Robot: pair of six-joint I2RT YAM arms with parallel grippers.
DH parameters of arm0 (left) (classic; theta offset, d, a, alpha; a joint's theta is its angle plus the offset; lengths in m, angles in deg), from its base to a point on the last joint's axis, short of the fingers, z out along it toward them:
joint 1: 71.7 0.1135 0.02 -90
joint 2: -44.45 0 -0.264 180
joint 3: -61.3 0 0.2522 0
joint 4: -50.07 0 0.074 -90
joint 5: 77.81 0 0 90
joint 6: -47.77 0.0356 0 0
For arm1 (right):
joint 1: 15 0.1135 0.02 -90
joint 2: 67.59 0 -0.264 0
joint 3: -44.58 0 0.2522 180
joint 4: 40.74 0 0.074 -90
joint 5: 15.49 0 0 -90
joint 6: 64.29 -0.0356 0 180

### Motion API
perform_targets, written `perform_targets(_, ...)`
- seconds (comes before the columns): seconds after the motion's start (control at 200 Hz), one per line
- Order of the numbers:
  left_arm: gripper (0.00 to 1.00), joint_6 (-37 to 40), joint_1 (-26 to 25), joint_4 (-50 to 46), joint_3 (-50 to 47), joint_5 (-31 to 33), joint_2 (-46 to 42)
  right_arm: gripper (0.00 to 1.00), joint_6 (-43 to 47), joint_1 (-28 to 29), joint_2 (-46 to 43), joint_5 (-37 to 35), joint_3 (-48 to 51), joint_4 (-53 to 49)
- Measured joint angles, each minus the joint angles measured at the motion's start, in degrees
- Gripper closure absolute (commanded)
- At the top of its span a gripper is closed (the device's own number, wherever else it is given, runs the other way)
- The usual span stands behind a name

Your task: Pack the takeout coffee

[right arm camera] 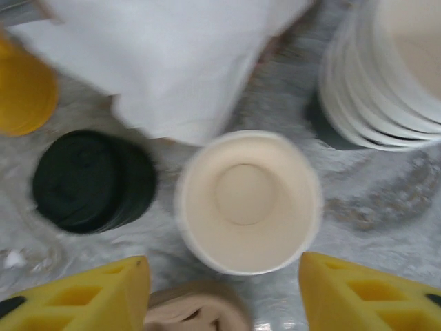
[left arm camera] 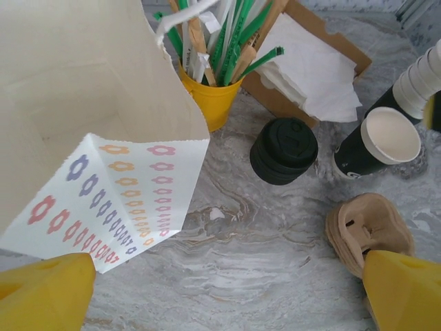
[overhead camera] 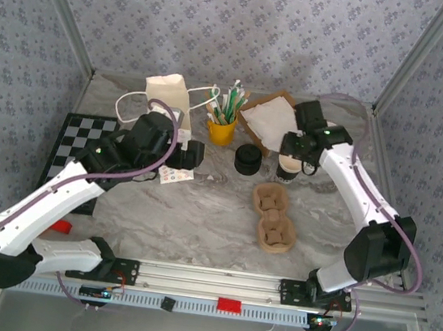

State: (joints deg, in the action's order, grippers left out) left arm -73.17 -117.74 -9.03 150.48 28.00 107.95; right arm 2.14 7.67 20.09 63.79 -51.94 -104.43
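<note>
Grey marble table, floral wallpaper (metal frame). Left gripper spread beside paper bag; right gripper spread over cup.

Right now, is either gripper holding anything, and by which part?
Nothing is held. The left gripper is open beside the paper bag; the right gripper is open over the empty cup, not touching it.

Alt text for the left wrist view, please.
An empty black paper cup stands open on a marbled table, a black lid to its left and a brown cup carrier nearer the camera. A cream paper bag and a flower-printed sheet sit at left; the open left gripper shows yellow fingers at the bottom corners.
</note>
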Motion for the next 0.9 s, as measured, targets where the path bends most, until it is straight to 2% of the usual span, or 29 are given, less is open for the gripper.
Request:
perform_targets(0.205, 0.01, 0.0, 1.2, -0.3, -3.1, -1.3, -5.5, 0.22, 0.3, 9.2, 8.4, -0.9, -6.9, -1.7)
perform_targets(0.44, 0.01, 1.4, 1.3, 1.0, -7.1, -8.3, -7.0, 0.11, -3.2, 12.0, 19.2, 0.2, -12.5, -2.6)
perform_targets(0.58, 0.01, 2.6, 1.3, 2.2, -7.5, -11.5, -5.3, 0.10, -5.6, 11.8, 22.9, 0.4, -14.1, -2.3)
perform_targets(0.905, 0.01, 4.2, 1.3, 3.9, -8.1, -13.5, -2.0, 0.18, -10.8, 11.6, 26.9, -0.6, -16.0, -2.2)
